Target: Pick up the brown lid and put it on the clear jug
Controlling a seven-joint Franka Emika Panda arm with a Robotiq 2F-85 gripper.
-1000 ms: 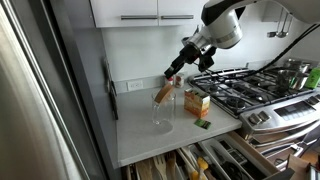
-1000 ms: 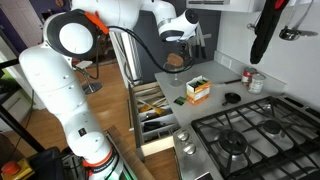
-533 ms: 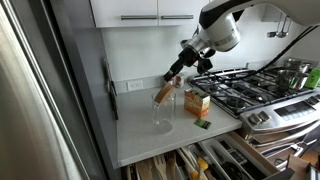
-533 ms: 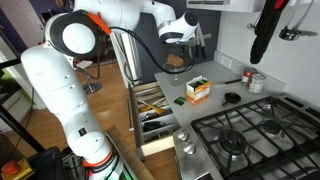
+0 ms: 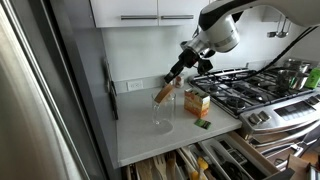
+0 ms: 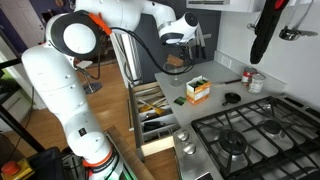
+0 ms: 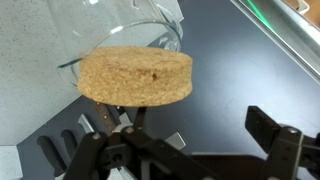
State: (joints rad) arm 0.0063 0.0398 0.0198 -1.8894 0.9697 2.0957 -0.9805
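The brown lid (image 5: 163,93) is a cork disc that lies tilted on the mouth of the clear jug (image 5: 162,116), which stands on the grey counter. In the wrist view the lid (image 7: 135,77) fills the upper middle, with the jug's glass rim (image 7: 150,35) behind it. My gripper (image 5: 174,75) hangs just above and beside the lid. In the wrist view its fingers (image 7: 185,128) stand wide apart below the lid, open and not clamped on it. In an exterior view the gripper (image 6: 176,42) is over the lid (image 6: 176,60).
An orange carton (image 5: 197,102) stands next to the jug, also seen in an exterior view (image 6: 198,90). A gas stove (image 5: 250,90) borders the counter. Drawers (image 5: 200,160) stand open below. A steel fridge (image 5: 40,100) is close by.
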